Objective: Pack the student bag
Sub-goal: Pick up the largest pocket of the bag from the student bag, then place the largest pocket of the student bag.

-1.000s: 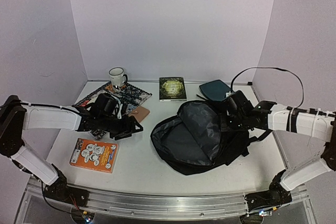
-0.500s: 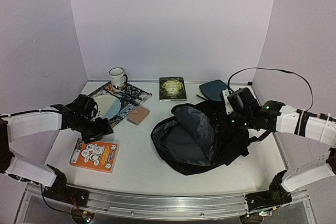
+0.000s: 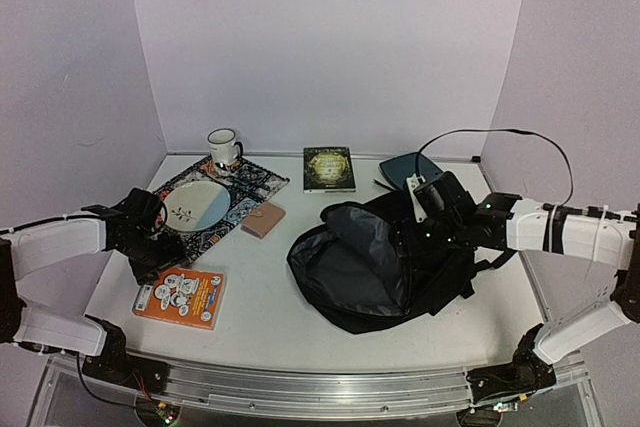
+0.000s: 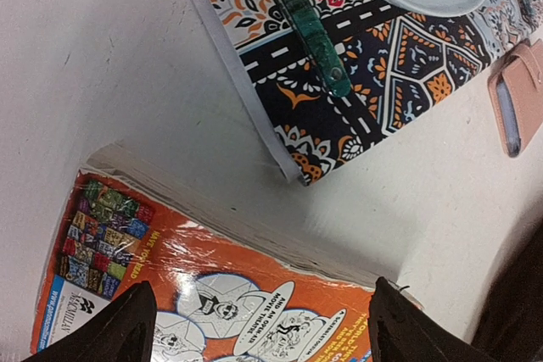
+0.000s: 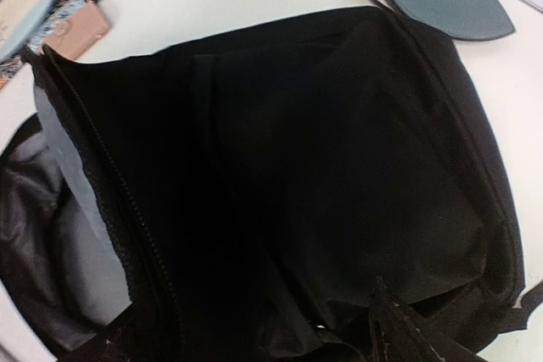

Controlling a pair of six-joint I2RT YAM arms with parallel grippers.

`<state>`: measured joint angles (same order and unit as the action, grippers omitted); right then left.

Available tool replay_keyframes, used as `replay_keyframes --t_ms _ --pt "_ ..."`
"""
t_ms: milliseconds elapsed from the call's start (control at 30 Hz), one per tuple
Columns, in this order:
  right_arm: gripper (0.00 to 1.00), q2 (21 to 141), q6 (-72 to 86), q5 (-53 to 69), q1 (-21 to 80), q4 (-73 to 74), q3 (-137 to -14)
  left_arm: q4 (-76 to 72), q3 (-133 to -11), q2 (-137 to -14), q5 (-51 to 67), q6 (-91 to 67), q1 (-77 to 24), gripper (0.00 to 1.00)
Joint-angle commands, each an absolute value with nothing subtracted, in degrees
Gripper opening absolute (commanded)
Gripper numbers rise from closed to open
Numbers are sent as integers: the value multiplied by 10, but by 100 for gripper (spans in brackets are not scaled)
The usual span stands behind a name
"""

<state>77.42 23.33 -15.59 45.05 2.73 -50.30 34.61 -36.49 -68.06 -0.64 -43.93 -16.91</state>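
Observation:
The black student bag (image 3: 350,272) lies right of centre with its mouth open and the grey lining showing. My right gripper (image 3: 418,237) is pressed into the bag's top fabric (image 5: 322,150). Its jaws stand wide apart with black cloth bunched between them, and one finger (image 5: 407,332) shows at the lower right. My left gripper (image 3: 158,259) hovers open over the far edge of an orange comic-covered book (image 3: 180,295). Both fingers straddle the book's cover (image 4: 212,294) and hold nothing.
A patterned mat (image 3: 240,187) carries a pale blue plate (image 3: 193,205), with a white mug (image 3: 223,147) behind. A pink wallet (image 3: 264,218) lies beside the mat. A dark green book (image 3: 328,168) and a teal pad (image 3: 408,169) lie at the back.
My left gripper drew back from beside the wallet, leftward and nearer, to above the orange book, uncovering the plate. My right gripper shifted a little left, and the bag's flap moved with it.

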Motion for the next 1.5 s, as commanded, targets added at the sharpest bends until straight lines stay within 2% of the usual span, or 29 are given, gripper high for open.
replay_keyframes --t_ms 0,167,433,667,833,1100,1267,1467 --pt "76 793 288 -265 423 74 -515 357 -356 -686 -43 -464 -166 88" --pt "74 808 317 -262 375 86 -492 355 -348 -678 -72 -482 -166 88" --pt "76 883 321 -253 371 91 -506 337 -334 -718 -73 -476 -166 88" --pt "84 799 247 -182 387 70 -517 266 -311 -771 59 -446 -172 82" --pt "87 739 219 -120 402 71 -534 229 -324 -788 91 -475 -255 80" --pt "91 687 195 -84 461 81 -575 202 -399 -825 92 -503 -363 80" --pt "91 732 189 -64 528 80 -623 199 -449 -850 88 -488 -390 80" --pt "91 816 197 -30 598 50 -678 218 -414 -767 27 -510 -387 82"
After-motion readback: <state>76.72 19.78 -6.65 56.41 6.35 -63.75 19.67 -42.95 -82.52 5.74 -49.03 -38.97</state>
